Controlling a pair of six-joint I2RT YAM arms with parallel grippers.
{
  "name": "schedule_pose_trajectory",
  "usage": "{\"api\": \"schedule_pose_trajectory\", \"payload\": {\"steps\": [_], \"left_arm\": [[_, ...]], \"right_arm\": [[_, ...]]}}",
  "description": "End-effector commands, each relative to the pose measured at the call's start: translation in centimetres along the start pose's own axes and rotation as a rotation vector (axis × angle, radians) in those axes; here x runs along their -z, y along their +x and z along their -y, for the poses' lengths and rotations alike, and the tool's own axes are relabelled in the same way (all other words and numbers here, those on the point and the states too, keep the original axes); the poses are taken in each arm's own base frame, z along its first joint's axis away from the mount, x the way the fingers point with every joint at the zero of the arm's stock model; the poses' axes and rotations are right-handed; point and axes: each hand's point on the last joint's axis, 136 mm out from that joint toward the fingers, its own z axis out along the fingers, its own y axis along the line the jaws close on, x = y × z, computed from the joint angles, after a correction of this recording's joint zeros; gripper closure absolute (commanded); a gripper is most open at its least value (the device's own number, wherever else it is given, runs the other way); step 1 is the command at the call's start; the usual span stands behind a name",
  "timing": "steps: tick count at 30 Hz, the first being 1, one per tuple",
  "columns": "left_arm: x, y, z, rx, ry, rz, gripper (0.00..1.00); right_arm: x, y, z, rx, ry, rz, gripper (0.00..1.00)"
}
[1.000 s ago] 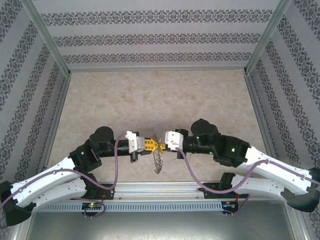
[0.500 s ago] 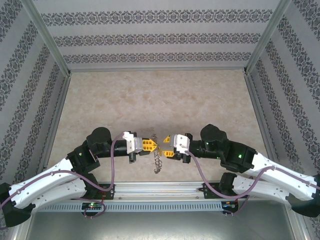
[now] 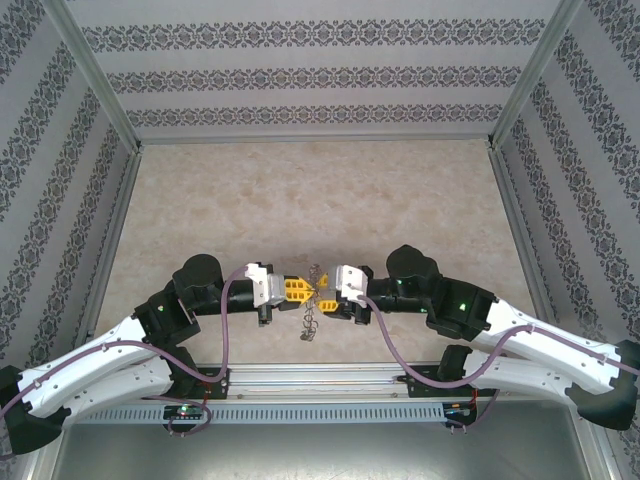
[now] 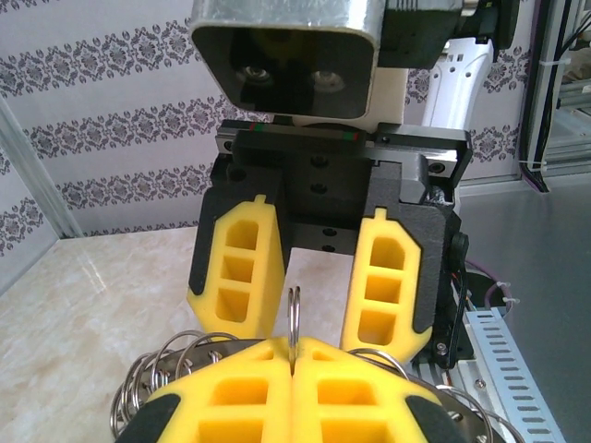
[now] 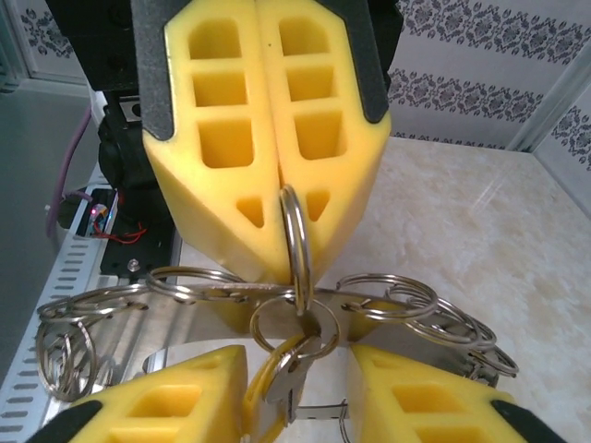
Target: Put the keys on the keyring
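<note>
The step in hand looks like the threading itself: the two tools meet nose to nose low in the centre of the overhead view, over the near part of the bench (image 3: 300,200); the left tool (image 3: 303,291) has its yellow fingers pressed together and pinches one upright loop (image 5: 295,231) of the keyring (image 5: 217,312), the loop standing edge-on out of the seam between the pads; the right tool (image 3: 330,296) is spread, its two fingers wide apart either side of that loop in the left wrist view; the keyring hangs from the left tool's pinch, its flat band running across the middle of the right wrist view, small wire loops fanning off to the lower left and to the right; from overhead it dangles limp just below the meeting point, and whether its low end touches the bench I cannot tell; at the bottom centre of the right wrist view, between the spread fingers, a flat metal piece (image 5: 294,411) hangs off a smaller ring under the pinched loop — whether it is a key already on, I cannot say; my judgement is that the next move calls for the right tool to close finely on what sits in its gap while the left keeps its pinch firm, since the limp ring would swing or twist if nudged off line
</note>
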Motion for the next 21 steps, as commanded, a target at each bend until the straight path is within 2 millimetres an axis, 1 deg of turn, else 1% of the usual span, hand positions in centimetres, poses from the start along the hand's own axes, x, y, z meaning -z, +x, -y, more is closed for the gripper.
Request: {"api": "schedule_pose_trajectory", "payload": {"steps": [1,5,10,13,16,19,21], "left_arm": [[0.4,-2.4,-0.2,-0.035,-0.004,0.087,1.00],[0.4,-2.4,-0.3,-0.034,-0.007,0.088,1.00],[0.4,-1.7,-0.5,-0.026,-0.019,0.064,1.00],[0.2,-1.0,-0.7,-0.018,-0.031,0.046,1.00],[-0.3,0.4,-1.1,-0.010,-0.042,-0.002,1.00],[-0.9,1.7,-1.3,0.005,-0.046,-0.047,1.00],[-1.1,2.2,-1.6,0.012,-0.052,-0.069,1.00]], "right_arm": [[-0.3,0.4,0.4,-0.020,0.012,0.002,0.72],[-0.2,0.5,0.9,-0.018,0.036,-0.008,0.83],[0.6,0.5,1.7,-0.001,0.097,-0.021,0.99],[1.3,0.2,2.5,0.016,0.144,-0.027,1.00],[2.0,-0.3,3.0,0.034,0.176,-0.032,1.00],[2.2,-0.8,3.0,0.049,0.175,-0.037,1.00],[2.0,-0.9,2.9,0.054,0.166,-0.047,1.00]]}}
